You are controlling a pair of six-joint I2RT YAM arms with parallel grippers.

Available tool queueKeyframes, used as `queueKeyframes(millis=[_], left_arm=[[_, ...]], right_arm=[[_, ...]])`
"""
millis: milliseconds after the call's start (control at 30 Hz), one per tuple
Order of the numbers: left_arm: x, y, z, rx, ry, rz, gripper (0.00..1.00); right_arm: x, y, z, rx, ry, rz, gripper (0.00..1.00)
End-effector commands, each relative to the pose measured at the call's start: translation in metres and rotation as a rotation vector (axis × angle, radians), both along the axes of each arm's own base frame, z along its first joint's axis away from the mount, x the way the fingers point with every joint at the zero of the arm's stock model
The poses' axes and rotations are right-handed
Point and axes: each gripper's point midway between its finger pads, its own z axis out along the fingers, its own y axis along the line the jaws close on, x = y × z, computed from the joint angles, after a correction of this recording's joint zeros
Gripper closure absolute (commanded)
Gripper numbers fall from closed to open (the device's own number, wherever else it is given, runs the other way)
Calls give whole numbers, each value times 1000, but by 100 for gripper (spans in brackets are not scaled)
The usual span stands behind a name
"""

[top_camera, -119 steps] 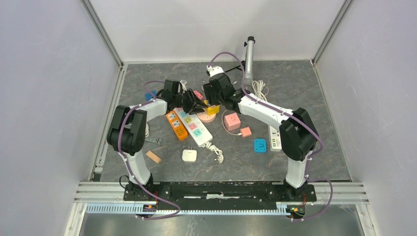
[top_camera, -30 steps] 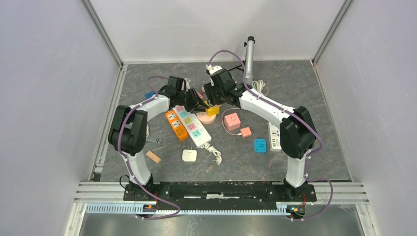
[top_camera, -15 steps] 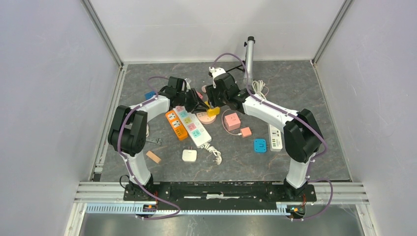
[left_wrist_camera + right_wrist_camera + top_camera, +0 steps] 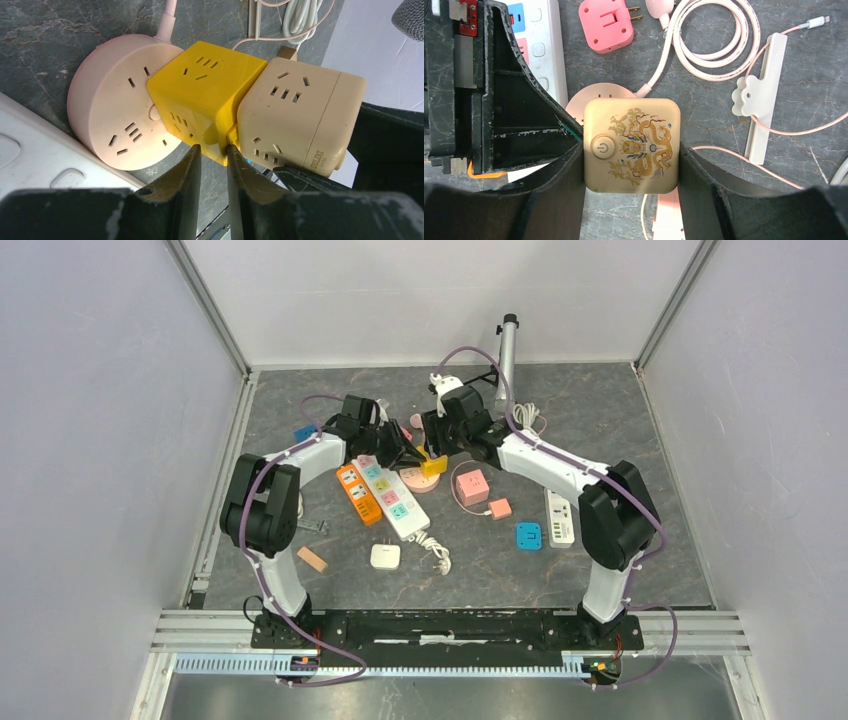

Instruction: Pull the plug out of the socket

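Right wrist view: your right claw [image 4: 630, 145] clamps the beige cube plug [image 4: 631, 165] by its flat sides, likely rigid and slippery, left claw [image 4: 212, 150] pinching the yellow cube socket [image 4: 205, 95].

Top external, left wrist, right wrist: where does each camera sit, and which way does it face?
Top external: above and behind the arms, facing down at the table; both arms show.
Left wrist: on the left arm, facing the yellow cube; the left tool pinches it.
Right wrist: on the right arm, facing down on the beige cube; the right tool clamps it.
Both wrist views show the beige cube.
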Motion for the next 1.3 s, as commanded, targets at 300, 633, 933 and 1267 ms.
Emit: queueKeyframes(millis=[300,633,933,1267], left_arm=[[-31,49,-85,289,226,92,70],[-34,50,-89,294,242,82,70],[-32,50,-88,302,237,84,70],[-34,51,-88,315,240,81,70]], right_arm=[[0,27,77,146,-131,49,100],[-4,33,61,39,-139,35,100],[-4,42,88,203,-105,85,100],[9,22,87,-39,-220,-25,100]])
